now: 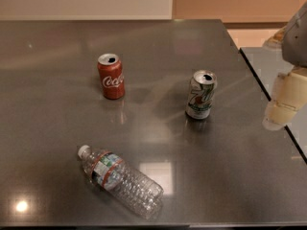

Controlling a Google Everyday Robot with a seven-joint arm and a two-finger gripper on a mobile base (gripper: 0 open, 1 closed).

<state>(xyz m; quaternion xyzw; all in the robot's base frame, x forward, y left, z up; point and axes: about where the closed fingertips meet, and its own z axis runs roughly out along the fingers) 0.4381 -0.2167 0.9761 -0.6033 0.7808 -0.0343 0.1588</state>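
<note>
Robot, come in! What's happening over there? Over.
Gripper at right edge, touching nothing. Nearest: 7UP can, upright, nothing between. Coke can upright, bottle lying down, both farther left.

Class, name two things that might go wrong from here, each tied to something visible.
1. The end effector hangs at the right edge, nearest the white-and-green aluminium can. That can stands upright with its top open, so a knock might tip it.
2. The clear plastic bottle lies on its side near the front edge of the grey table and might roll off.
</note>
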